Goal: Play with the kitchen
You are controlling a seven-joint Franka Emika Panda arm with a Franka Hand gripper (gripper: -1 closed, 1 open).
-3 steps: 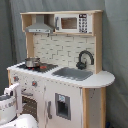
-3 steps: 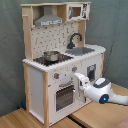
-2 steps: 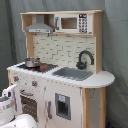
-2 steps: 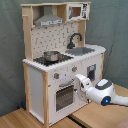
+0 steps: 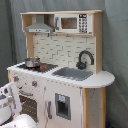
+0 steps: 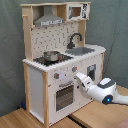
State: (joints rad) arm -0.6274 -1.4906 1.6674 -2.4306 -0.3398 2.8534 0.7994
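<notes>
While the gripper [image 6: 78, 76] hovers short of the kitchen [image 6: 52, 60] front, finger state unclear — pot [image 6: 50, 55] on stovetop [image 6: 52, 60]

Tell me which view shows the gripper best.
The second exterior view: the gripper hovers short of the kitchen front, unobstructed. The first exterior view shows only part of the white arm at its lower left, over the oven door.

We see the kitchen [image 5: 60, 75] closely from its sink-end corner in the first exterior view, from its stove-end corner, farther back, in the second exterior view [image 6: 62, 60]; both share its front.
</notes>
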